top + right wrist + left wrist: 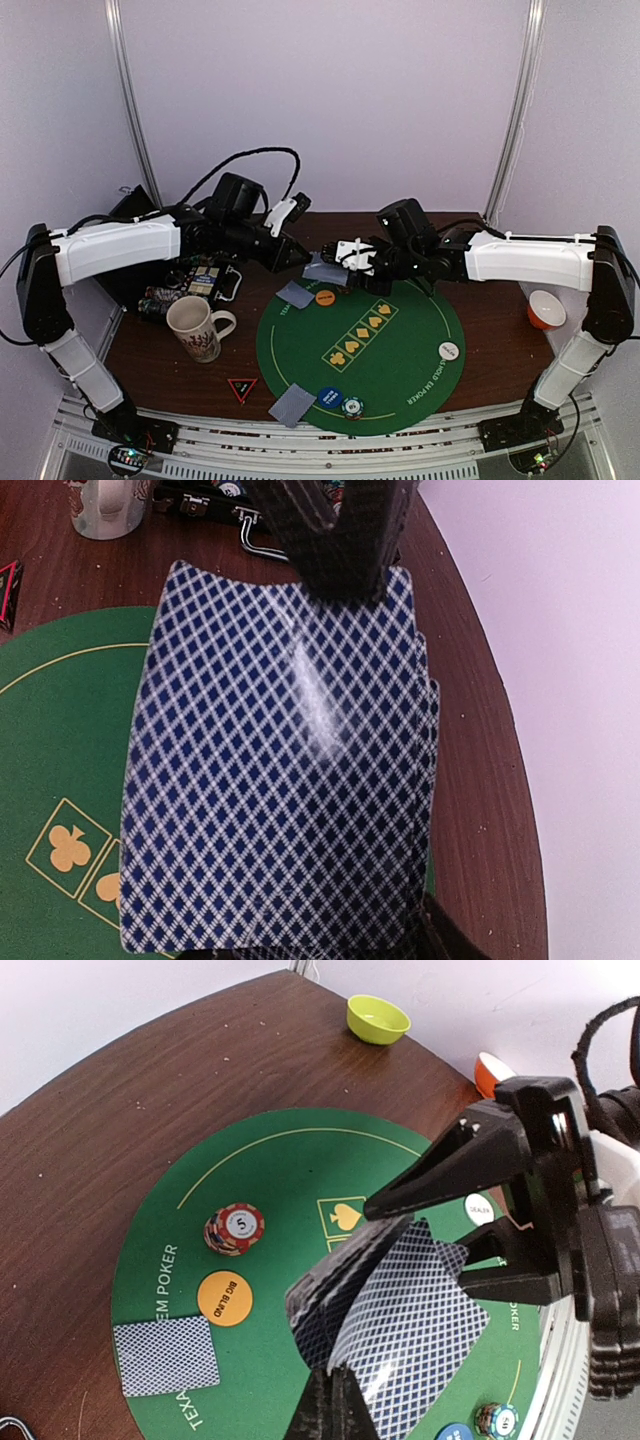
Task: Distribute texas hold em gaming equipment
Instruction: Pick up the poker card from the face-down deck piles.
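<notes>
Dark brown wooden desk (480, 340). Centre frame: round green poker mat (400, 390). Left of the mat: patterned cream mug (194, 327); below it, a small red triangular item (242, 388). Upper left: an open dark case (190, 280). Right edge: orange bowl (546, 309).

overhead view, two close wrist views
</notes>
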Controlling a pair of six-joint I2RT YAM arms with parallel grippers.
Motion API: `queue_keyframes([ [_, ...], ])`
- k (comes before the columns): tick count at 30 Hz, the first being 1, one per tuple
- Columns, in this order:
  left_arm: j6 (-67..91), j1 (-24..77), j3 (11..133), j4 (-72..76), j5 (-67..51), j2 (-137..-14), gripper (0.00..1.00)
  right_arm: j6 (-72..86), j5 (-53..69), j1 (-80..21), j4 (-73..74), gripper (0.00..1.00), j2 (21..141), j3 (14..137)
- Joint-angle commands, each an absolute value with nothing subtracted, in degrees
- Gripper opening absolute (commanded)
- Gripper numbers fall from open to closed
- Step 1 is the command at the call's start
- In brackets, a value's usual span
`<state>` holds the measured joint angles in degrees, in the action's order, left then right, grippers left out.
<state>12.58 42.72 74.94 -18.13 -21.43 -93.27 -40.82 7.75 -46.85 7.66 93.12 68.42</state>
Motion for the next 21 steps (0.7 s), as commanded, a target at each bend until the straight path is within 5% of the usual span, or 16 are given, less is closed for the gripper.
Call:
queue_keyframes([
  [1,13.9,42.2,78.4,-17.6,-20.9,-95.6,0.00,-40.8,8.0,-46.6,6.9,0.45,91.8,68.6],
  [15,15.4,42.0,80.0,-19.6,-20.3,-96.7,0.03,-38.8,10.3,-46.1,6.2,0.45,91.3,68.5],
  [21,15.5,41.9,80.3,-19.8,-20.1,-96.5,0.15,-38.2,10.9,-45.8,6.4,0.45,91.7,68.9],
])
